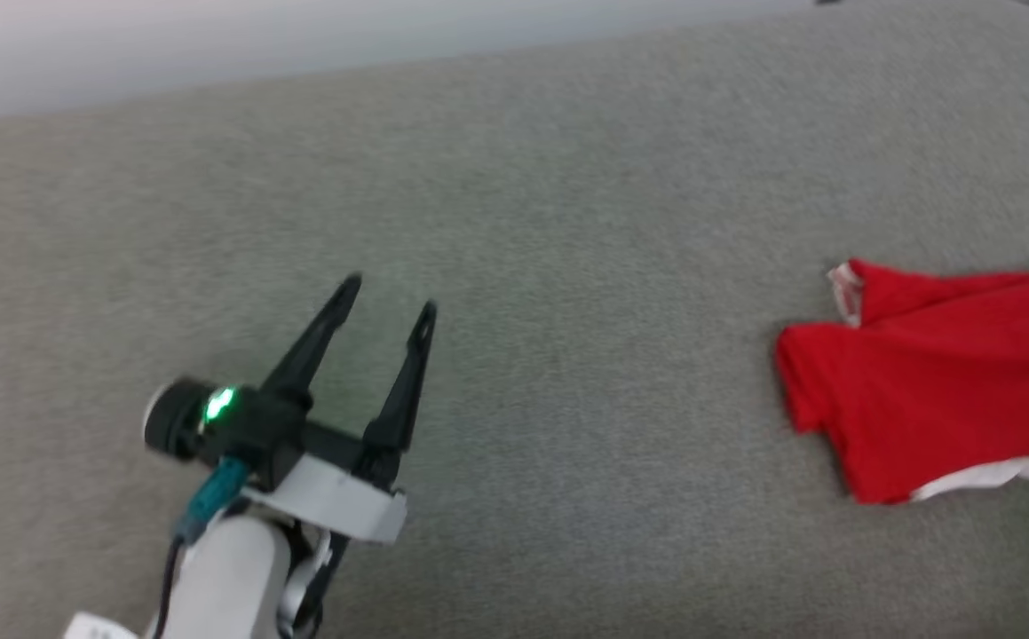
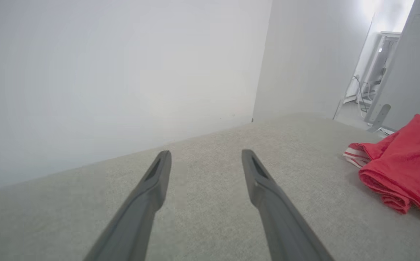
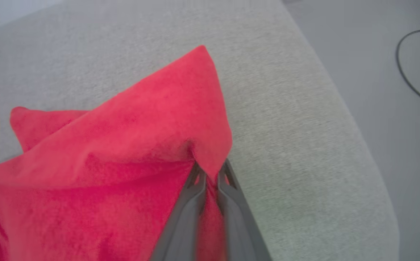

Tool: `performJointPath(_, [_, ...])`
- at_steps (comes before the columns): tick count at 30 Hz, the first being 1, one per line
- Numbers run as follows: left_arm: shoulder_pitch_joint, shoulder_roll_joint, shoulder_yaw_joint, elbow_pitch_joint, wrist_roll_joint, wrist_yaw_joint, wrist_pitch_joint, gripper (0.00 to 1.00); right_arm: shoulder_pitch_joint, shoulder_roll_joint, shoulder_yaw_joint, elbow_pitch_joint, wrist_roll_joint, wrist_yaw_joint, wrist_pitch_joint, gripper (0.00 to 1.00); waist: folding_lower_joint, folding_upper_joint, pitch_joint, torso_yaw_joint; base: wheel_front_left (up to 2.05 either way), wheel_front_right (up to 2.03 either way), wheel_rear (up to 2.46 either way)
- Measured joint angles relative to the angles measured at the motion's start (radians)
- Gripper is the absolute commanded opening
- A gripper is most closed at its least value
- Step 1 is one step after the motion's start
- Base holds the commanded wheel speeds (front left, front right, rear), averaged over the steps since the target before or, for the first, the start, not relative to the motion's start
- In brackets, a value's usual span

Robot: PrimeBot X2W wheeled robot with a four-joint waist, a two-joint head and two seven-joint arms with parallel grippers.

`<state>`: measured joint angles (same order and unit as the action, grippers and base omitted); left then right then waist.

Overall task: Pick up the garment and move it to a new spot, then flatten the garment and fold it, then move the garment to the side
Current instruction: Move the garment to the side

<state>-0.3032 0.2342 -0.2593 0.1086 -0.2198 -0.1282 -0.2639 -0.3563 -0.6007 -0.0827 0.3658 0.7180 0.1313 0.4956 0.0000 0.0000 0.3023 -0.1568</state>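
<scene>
The garment (image 1: 931, 390) is bright red with white edging and lies bunched at the right side of a grey padded surface (image 1: 567, 266), running off the right edge of the head view. In the left wrist view the garment (image 2: 405, 163) shows at the far right with a striped trim band. My left gripper (image 1: 387, 295) hovers open over bare surface, well to the left of the garment; its fingers (image 2: 267, 188) have nothing between them. In the right wrist view my right gripper (image 3: 211, 170) is shut on a fold of the garment (image 3: 123, 145), which peaks upward from the pinch.
The grey padded surface (image 3: 304, 127) ends in a rounded edge at the right, with floor and a dark cable (image 3: 409, 76) beyond. A pale wall (image 2: 123, 72) stands behind the surface. An open doorway with equipment (image 2: 376, 72) lies past the far corner.
</scene>
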Motion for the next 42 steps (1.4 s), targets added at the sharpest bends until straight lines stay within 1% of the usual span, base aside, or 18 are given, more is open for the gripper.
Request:
performJointPath(8, [-0.183, 0.062, -0.078, -0.013, 0.001, 0.0, 0.0, 1.0, -0.146, -0.016, -0.061, 0.106, -0.067, 0.0, -0.085, 0.0, 0.0, 0.0, 0.091, -0.058, 0.0, 0.0, 0.0])
performJointPath(13, [-0.288, 0.095, -0.12, -0.02, 0.001, 0.0, 0.0, 1.0, -0.242, -0.028, -0.092, 0.18, -0.151, 0.0, -0.135, 0.0, 0.0001, 0.0, 0.157, -0.083, 0.0, 0.0, 0.0])
performJointPath(18, [-0.364, 0.127, -0.148, -0.036, -0.001, 0.0, 0.0, 1.0, -0.323, -0.035, -0.124, 0.287, -0.245, 0.0, -0.192, 0.0, 0.0, 0.0, 0.22, -0.103, 0.0, 0.0, 0.0])
performJointPath(21, [-0.388, 0.14, -0.171, -0.042, -0.001, 0.0, 0.0, 1.0, -0.361, -0.028, -0.137, 0.351, -0.291, 0.0, -0.231, 0.0, 0.0, 0.0, 0.25, -0.115, 0.0, 0.0, 0.0])
performJointPath(25, [-0.407, 0.15, -0.19, -0.035, -0.001, 0.0, 0.0, 1.0, -0.405, 0.0, -0.132, 0.411, -0.32, 0.0, -0.285, 0.0, 0.0, 0.0, 0.278, -0.131, 0.0, 0.0, 0.0])
performJointPath(30, [-0.417, 0.166, -0.194, -0.036, -0.002, 0.0, 0.0, 1.0, -0.45, 0.008, -0.102, 0.481, -0.366, 0.0, -0.349, 0.0, 0.0, 0.0, 0.301, -0.146, 0.0, 0.0, 0.0])
performJointPath(34, [-0.421, 0.173, -0.194, -0.04, -0.006, 0.0, 0.0, 1.0, -0.478, 0.012, -0.093, 0.541, -0.379, 0.0, -0.386, 0.0, 0.0001, 0.0, 0.309, -0.15, 0.0, 0.0, 0.0])
performJointPath(35, [-0.422, 0.173, -0.194, -0.04, -0.007, 0.0, 0.0, 1.0, -0.485, 0.011, -0.091, 0.554, -0.383, 0.0, -0.394, 0.24, 0.0, 0.0, 0.309, -0.149, 0.0, 0.0, 0.0])
performJointPath(36, [-0.424, 0.173, -0.194, -0.04, -0.007, 0.0, 0.0, 1.0, -0.493, 0.011, -0.089, 0.568, -0.386, 0.0, -0.401, 0.79, 0.0, 0.0, 0.309, -0.148, 0.0, 0.0, 0.0])
performJointPath(37, [-0.425, 0.173, -0.193, -0.04, -0.007, 0.0, 0.0, 1.0, -0.497, 0.01, -0.085, 0.577, -0.387, 0.0, -0.409, 1.0, 0.0, 0.0, 0.308, -0.147, 0.0, 0.0, 0.0])
performJointPath(42, [-0.413, 0.157, -0.172, -0.035, -0.008, 0.0, 0.0, 1.0, -0.516, -0.006, -0.057, 0.595, -0.403, 0.0, -0.47, 1.0, 0.0, 0.0, 0.287, -0.14, 0.0, 0.0, 0.0])
